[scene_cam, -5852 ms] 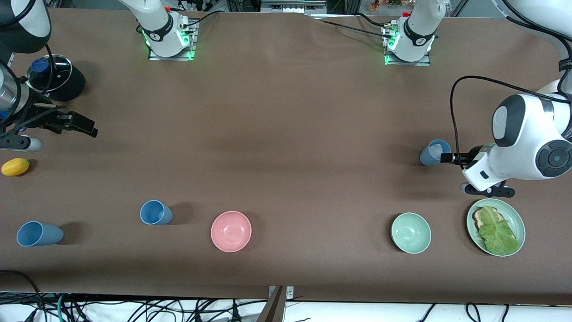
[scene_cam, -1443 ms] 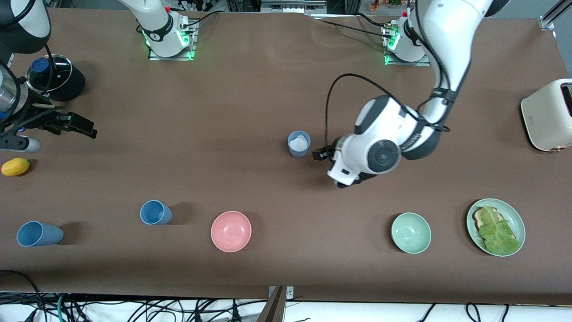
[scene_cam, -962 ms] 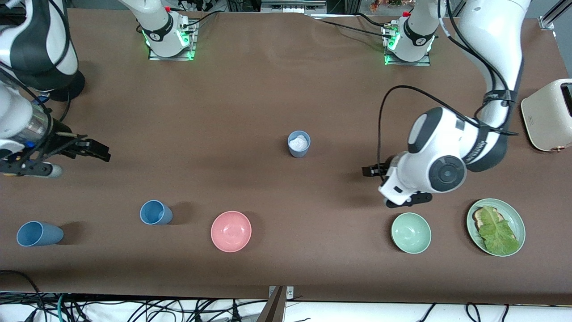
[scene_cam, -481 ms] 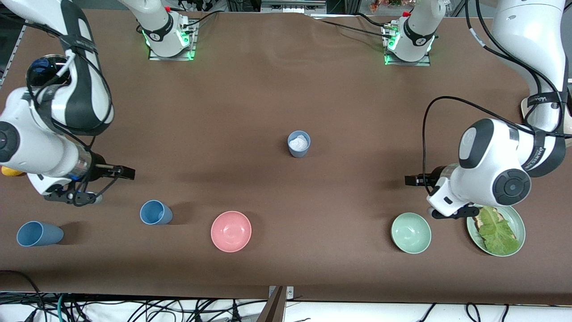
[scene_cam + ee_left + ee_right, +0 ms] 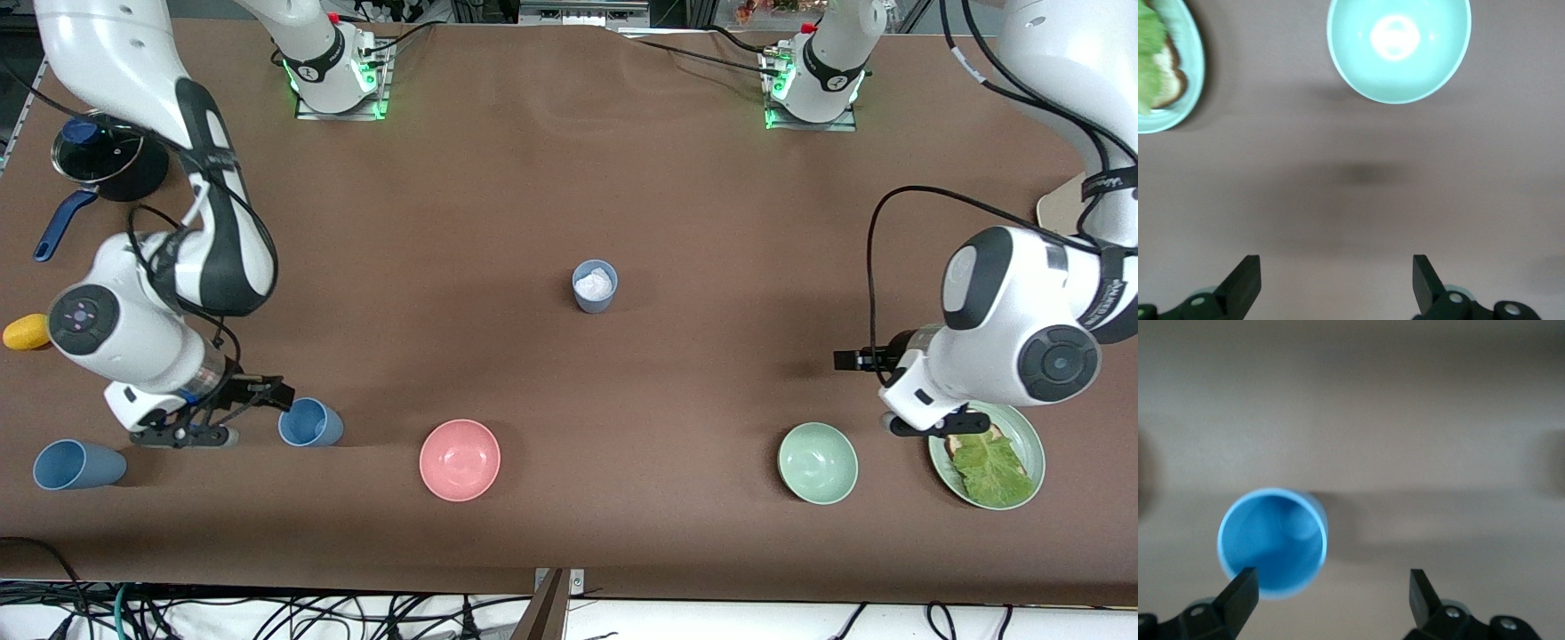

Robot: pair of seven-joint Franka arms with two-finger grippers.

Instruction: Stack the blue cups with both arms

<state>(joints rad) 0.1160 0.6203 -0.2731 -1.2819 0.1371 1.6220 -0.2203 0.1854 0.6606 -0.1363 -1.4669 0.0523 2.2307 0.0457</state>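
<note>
A grey-blue cup [image 5: 594, 286] with something white inside stands upright mid-table. A brighter blue cup [image 5: 309, 423] stands toward the right arm's end, nearer the front camera. A third blue cup [image 5: 76, 465] stands at that end's near corner. My right gripper [image 5: 267, 393] is open and empty, still well above the table beside the brighter cup. In the right wrist view this cup [image 5: 1271, 543] sits off to one side of the open gripper [image 5: 1330, 597], close to one finger. My left gripper [image 5: 849, 360] is open and empty over bare table near the green bowl [image 5: 817, 462]; its wrist view shows the gripper [image 5: 1335, 283] open.
A pink bowl [image 5: 460, 460] sits beside the brighter cup. A green plate [image 5: 1022, 427] with bread and lettuce lies under the left arm's wrist. The left wrist view shows the bowl [image 5: 1398, 47] and plate [image 5: 1178, 100]. A lemon [image 5: 25, 331] and lidded black pot [image 5: 98, 156] are at the right arm's end.
The left gripper set the grey-blue cup down mid-table and drew back toward its end. The right arm has come down toward the brighter blue cup.
</note>
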